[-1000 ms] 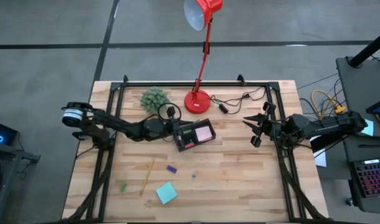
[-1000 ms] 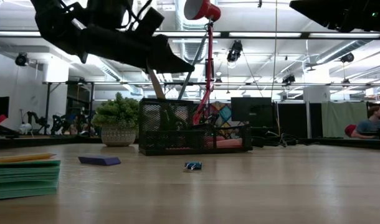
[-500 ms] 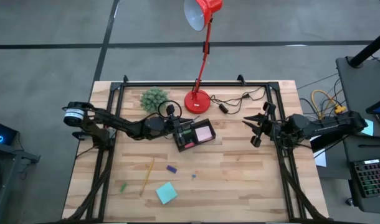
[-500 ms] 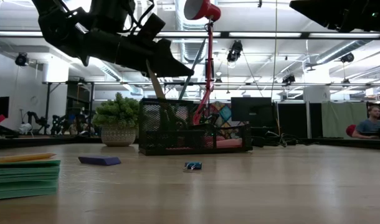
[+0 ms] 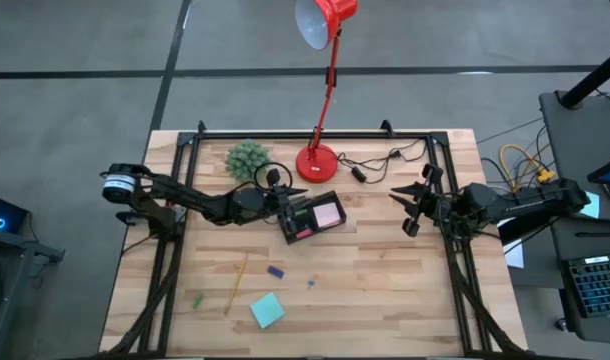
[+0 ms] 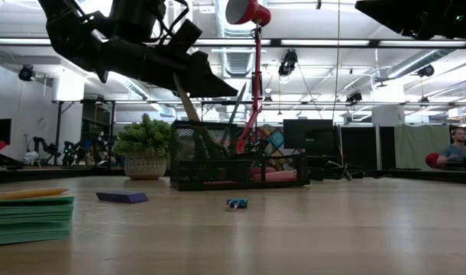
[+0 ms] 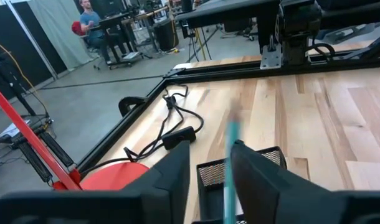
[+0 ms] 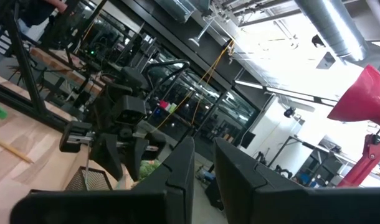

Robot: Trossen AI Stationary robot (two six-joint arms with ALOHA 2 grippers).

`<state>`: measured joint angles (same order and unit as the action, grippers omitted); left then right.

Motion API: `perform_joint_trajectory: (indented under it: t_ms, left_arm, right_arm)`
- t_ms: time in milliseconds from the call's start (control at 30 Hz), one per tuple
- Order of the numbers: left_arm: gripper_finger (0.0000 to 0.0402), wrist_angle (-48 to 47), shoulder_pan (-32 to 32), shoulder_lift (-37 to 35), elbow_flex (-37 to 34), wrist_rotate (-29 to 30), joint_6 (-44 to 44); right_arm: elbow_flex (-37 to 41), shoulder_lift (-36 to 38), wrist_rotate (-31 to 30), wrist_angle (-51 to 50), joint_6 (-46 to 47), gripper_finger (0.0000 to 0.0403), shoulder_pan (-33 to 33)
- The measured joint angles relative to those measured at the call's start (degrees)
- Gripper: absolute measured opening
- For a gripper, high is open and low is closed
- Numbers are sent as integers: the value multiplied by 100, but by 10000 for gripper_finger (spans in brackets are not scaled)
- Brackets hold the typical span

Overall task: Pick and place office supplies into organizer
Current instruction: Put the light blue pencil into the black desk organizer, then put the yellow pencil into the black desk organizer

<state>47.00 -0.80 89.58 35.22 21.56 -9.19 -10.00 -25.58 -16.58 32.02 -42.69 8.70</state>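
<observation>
Above the organizer [image 5: 311, 215], the left tool [image 7: 210, 167] (fingers slightly spread) flanks a pale green pen [image 7: 230, 163].

Two dark jointed arms [image 5: 200, 203], black cables, silver-capped left base joint [image 5: 115, 184].

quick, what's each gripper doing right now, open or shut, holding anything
left gripper: over the organizer, fingers parted around the pale green pen.
right gripper: parked at the table's right side, empty; open or shut unclear.
</observation>
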Motion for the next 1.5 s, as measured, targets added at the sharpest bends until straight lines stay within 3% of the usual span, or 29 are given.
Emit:
perform_joint_trajectory:
  t_ms: [433,567,867,1133,1200,1500]
  left_arm:
    - [120,56,0,-395,0,-26,-58]
    - [121,55,-1,-690,1,-446,-20]
    - [121,110,0,-1402,5,-3274,814]
    - [121,1589,77,-1461,22,-7727,2354]
    - [121,1845,150,-1439,11,-8107,2840]
    - [121,1793,278,-1342,11,-8095,2988]
  right_arm:
    - [0,0,0,-1,2,52,1]
    - [0,0,0,1,2,52,0]
    - [0,0,0,1,2,52,-1]
    - [0,0,0,1,2,52,-1]
    - [0,0,-2,1,2,52,1]
    - [0,0,-2,3,2,52,1]
